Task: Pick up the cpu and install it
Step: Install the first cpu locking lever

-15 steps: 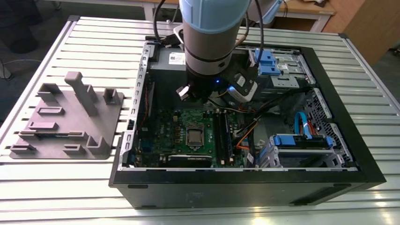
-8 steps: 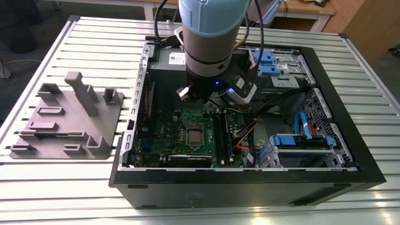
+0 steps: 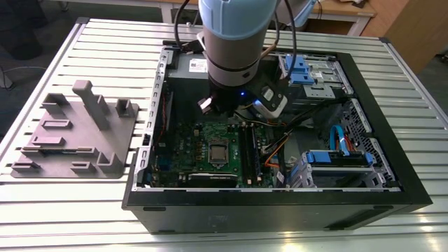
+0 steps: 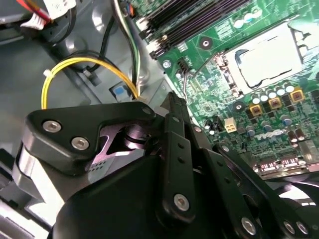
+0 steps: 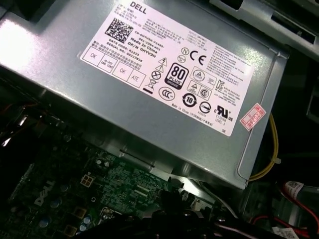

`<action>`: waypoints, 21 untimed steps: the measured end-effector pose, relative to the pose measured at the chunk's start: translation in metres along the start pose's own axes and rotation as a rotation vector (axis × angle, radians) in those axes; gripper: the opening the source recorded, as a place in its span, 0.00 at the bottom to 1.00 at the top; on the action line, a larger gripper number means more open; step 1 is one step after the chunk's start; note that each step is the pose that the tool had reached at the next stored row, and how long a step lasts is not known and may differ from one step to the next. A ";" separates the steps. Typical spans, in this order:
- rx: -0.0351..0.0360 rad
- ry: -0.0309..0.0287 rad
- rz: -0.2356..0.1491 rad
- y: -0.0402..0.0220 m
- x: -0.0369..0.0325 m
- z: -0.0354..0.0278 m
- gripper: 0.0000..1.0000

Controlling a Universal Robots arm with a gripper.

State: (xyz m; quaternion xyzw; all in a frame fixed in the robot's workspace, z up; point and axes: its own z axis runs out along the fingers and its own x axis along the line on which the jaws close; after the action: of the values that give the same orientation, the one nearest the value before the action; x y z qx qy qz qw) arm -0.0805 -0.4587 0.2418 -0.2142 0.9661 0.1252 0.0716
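The cpu point(image 3: 218, 152) is a small silvery-grey square lying flat inside the socket frame on the green motherboard point(image 3: 192, 142). In the second wrist view the cpu point(image 4: 269, 52) shows pale and flat within that frame, with nothing touching it. My gripper point(image 3: 232, 109) hangs under the arm's wrist, above the motherboard's far edge and clear of the cpu. Its black linkage point(image 4: 172, 102) fills the near part of the second wrist view, and I see nothing held in it.
The open computer case point(image 3: 280, 210) walls in the board on all sides. A grey power supply point(image 5: 174, 84) sits at the far end, with yellow cables point(image 4: 84, 62) beside it. Blue drive brackets point(image 3: 336, 157) stand on the exterior view's right. A grey plastic tray point(image 3: 70, 136) lies outside the case on the exterior view's left.
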 end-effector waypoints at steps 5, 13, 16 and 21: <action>0.0499 0.0148 0.025 0.0000 0.0000 0.0000 0.11; 0.1289 0.0385 0.063 0.0000 0.0000 0.0000 0.11; 0.1587 0.0472 0.079 0.0000 0.0000 0.0000 0.11; 0.2156 0.0647 0.104 0.0000 0.0000 0.0000 0.11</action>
State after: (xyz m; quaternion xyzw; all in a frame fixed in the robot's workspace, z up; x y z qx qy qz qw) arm -0.0805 -0.4587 0.2418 -0.1588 0.9856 0.0172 0.0564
